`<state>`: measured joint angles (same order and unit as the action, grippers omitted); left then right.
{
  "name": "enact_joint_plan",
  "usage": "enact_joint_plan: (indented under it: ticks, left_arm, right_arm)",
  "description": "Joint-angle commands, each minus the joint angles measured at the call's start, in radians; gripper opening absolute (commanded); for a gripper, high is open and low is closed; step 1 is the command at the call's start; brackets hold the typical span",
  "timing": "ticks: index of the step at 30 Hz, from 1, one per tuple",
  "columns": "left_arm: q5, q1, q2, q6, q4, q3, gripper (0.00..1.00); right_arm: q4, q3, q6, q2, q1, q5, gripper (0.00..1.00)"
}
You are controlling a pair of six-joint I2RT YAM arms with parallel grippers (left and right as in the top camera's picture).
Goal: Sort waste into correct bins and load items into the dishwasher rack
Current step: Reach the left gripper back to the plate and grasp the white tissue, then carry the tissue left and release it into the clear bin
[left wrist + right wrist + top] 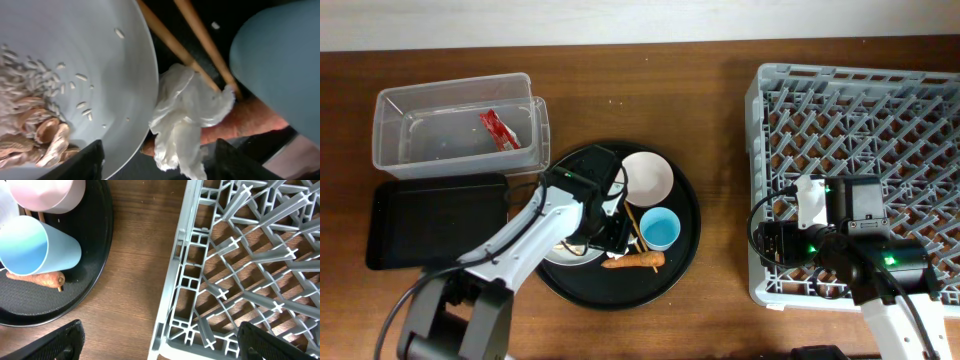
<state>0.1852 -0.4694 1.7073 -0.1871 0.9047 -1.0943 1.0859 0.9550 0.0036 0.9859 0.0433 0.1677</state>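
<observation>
My left gripper (165, 167) is open and low over the large round black tray (685, 260). Its fingers straddle the crumpled white tissue (185, 115) without holding it. The tissue lies over the orange carrot (250, 120), beside the pale grey plate (100, 65) that holds beige food scraps (35, 135). Wooden chopsticks (200, 40) run past the light-blue cup (280, 65). The whitish-pink bowl (648, 175) sits at the round tray's back. The red wrapper (500, 129) lies in the clear tub (390, 140). My right gripper (165, 350) is open and empty over the front left edge of the dishwasher rack (880, 120).
The shallow black rectangular tray (430, 220) lies in front of the clear tub, left of the round tray. A strip of bare wooden table (140, 280) separates the round tray from the rack. My left arm (510, 250) crosses the round tray's left rim.
</observation>
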Motion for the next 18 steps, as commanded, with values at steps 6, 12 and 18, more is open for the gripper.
enact_joint_plan:
  ticks: [6,12,18]
  left_arm:
    - [0.063,-0.004,0.049,-0.009,-0.018,0.013,0.29]
    - [0.062,-0.004,0.048,-0.008,-0.005,-0.024,0.0]
    - [-0.055,0.073,0.042,0.032,0.221,-0.303,0.0]
  right_arm:
    - [0.0,0.018,0.005,-0.003,-0.005,0.008,0.97]
    - [0.0,0.018,0.005,-0.003,-0.005,0.008,0.97]
    - [0.003,0.018,0.005,-0.003,-0.005,0.008,0.97]
